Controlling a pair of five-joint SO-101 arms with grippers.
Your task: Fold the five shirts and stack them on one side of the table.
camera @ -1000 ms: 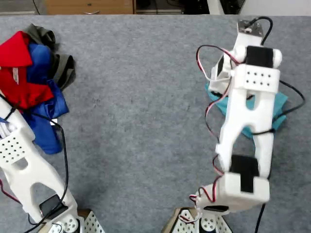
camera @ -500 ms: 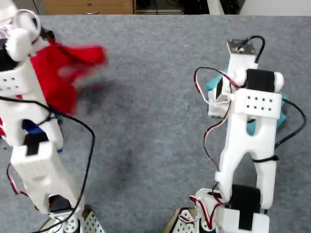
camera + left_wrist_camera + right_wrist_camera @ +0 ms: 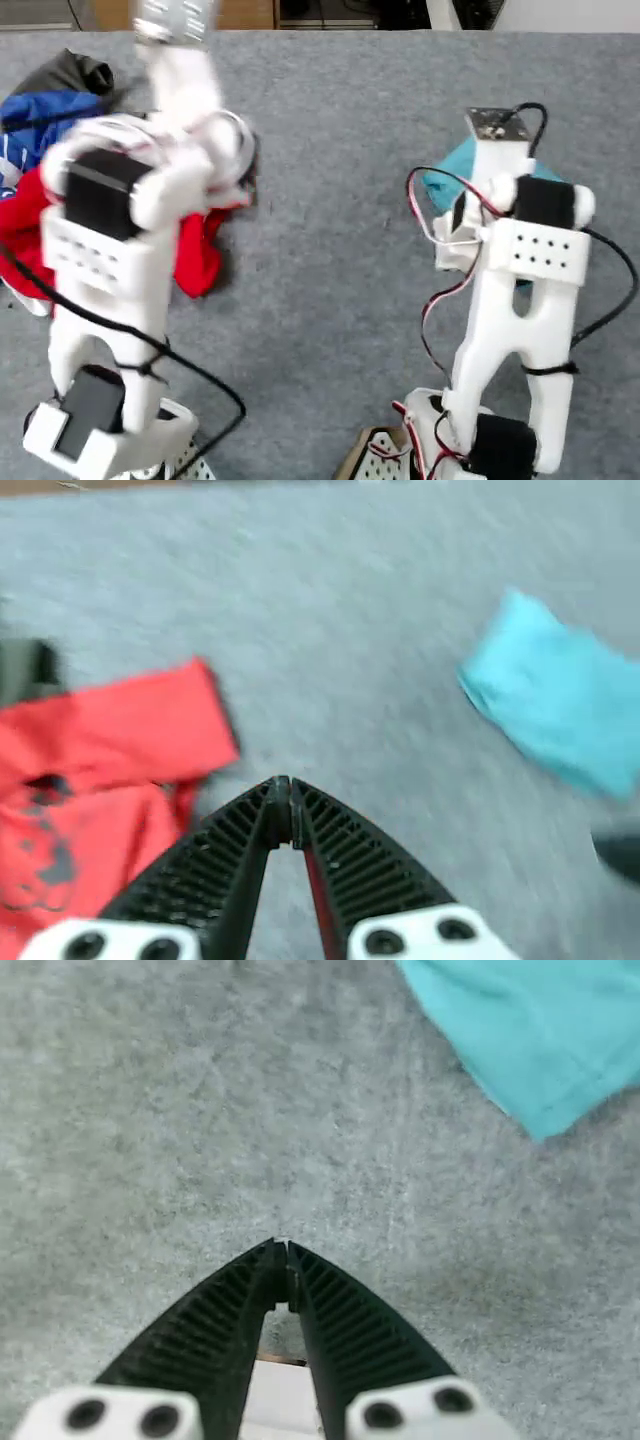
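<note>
Nearest the left wrist camera, the left arm's jaws (image 3: 282, 792) are together, with nothing clearly between them. Just past them the red shirt (image 3: 110, 750) lies rumpled on the grey tabletop (image 3: 340, 200). A second ago it sat in the heap at the left edge. Half a second ago it hung in the air from that arm. Now it is dragged out toward the middle, partly under the left arm (image 3: 110, 240), which has swung up and across.

That likely means one shirt is separated for folding, with no fold begun. The right arm (image 3: 525, 270) has barely shifted. Its jaws (image 3: 282, 1255) are together over bare tabletop, short of the teal shirt (image 3: 540, 1030).

The left wrist view shows a dark print on the red shirt and the teal shirt as a loose bunch. From above, the right arm covers most of it. Far back in the high view, the blue shirt (image 3: 40, 115) and a dark shirt (image 3: 75, 70) wait at the left corner.
</note>
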